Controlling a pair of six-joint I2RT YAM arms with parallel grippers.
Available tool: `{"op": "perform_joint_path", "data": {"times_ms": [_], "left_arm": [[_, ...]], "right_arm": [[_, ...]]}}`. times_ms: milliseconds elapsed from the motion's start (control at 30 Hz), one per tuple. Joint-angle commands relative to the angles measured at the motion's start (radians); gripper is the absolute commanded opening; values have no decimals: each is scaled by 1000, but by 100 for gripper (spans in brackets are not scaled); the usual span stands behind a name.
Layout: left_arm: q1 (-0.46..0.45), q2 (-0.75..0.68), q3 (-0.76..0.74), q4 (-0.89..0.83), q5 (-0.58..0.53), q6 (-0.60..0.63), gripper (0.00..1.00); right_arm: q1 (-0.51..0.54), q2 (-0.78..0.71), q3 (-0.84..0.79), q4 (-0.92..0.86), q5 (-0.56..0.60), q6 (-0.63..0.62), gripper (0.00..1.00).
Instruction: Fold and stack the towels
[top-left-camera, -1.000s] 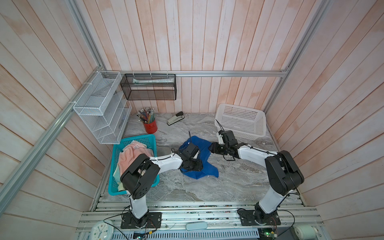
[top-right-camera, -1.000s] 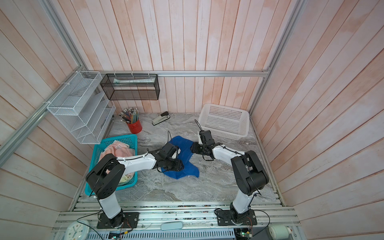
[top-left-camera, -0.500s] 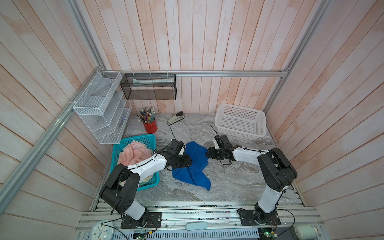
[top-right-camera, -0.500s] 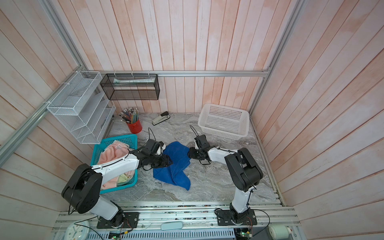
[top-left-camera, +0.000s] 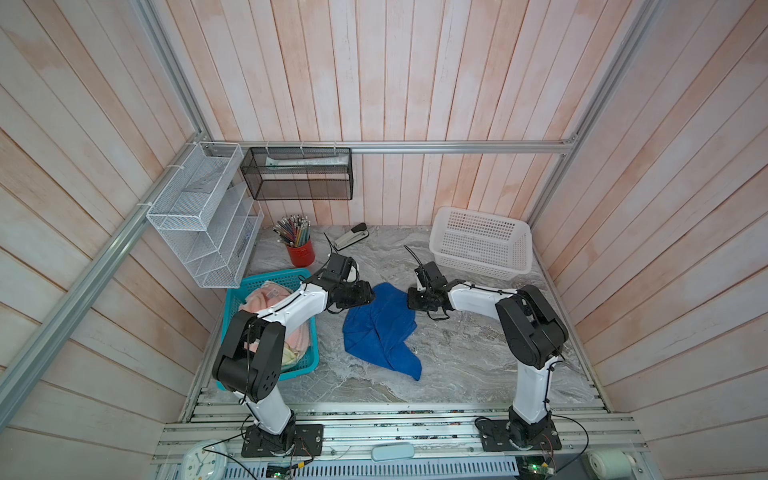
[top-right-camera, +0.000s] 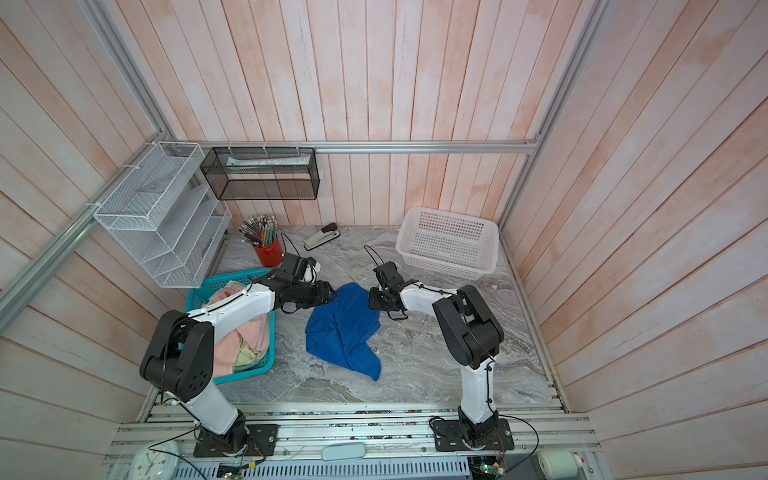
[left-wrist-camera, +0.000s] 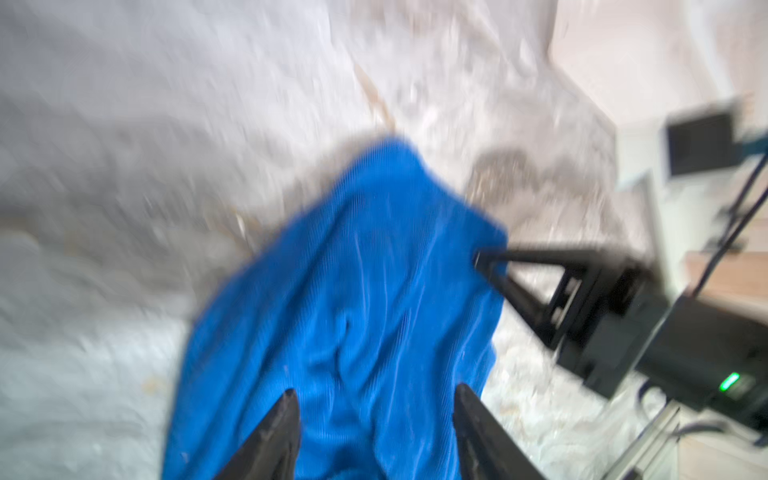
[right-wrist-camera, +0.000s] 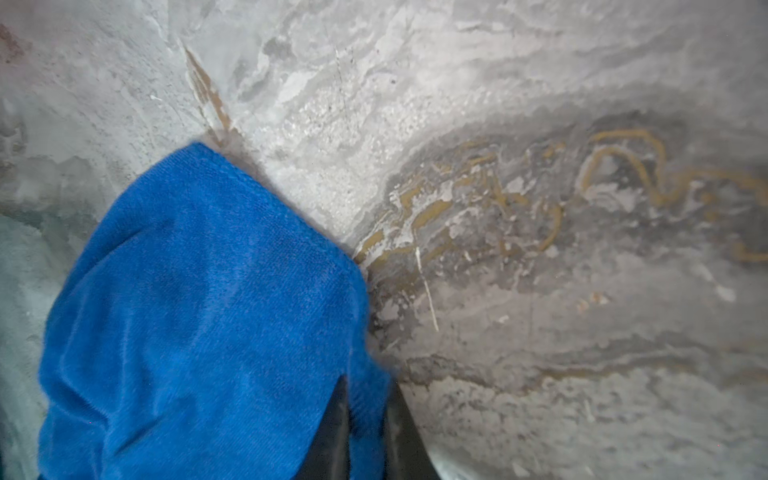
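Two pincers flank the far end of the blue towel (top-left-camera: 380, 328) in both top views. The towel lies crumpled on the grey surface (top-left-camera: 457, 357), just beside the teal basket (top-left-camera: 311, 361), which holds a pink towel (top-left-camera: 266, 297). The left pincer (top-left-camera: 370, 296) sits at the blue towel's far left corner and the right pincer (top-left-camera: 411, 300) at its far right edge. How wide either stands cannot be told from up here.

The left wrist view is blurred. It shows the left pincer (left-wrist-camera: 374, 390) spread, its two fingers well apart with the blue towel (left-wrist-camera: 353, 270) under the gap and nothing clamped. Across the cloth, the right pincer (left-wrist-camera: 484, 262) nips the edge.

The right wrist view shows the right pincer (right-wrist-camera: 365, 399) pressed together on a thin fold of the blue towel (right-wrist-camera: 199, 291), the cloth spreading over the surface (right-wrist-camera: 540, 291).
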Motion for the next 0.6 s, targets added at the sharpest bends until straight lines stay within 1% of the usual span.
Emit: {"op": "perform_joint_path", "data": {"times_ms": [0,133,267,333,400,500,533,567], "left_arm": [[9,140,159,-44,-61,97,61],[4,327,375,-130,-70,158,62],[-18,457,506,-194,-102,258,63],[-35,497,541,-217,-106,305,64],[-50,514,544,-210,-106,333,65],[-67,544,554,-210,-116,345,65],[-71,556,567,-222,-120,346,65],[-73,566,579,-234,-127,346,62]], "right_arm": [[1,26,27,-68,59,-25,12],[1,19,17,-66,75,-42,6],[1,4,5,-60,79,-55,4],[0,-4,0,-57,78,-61,3],[1,-14,-8,-51,76,-66,3],[1,-22,-14,-51,76,-75,2],[1,-25,-15,-52,77,-80,1],[1,-27,-14,-56,78,-86,0]]}}
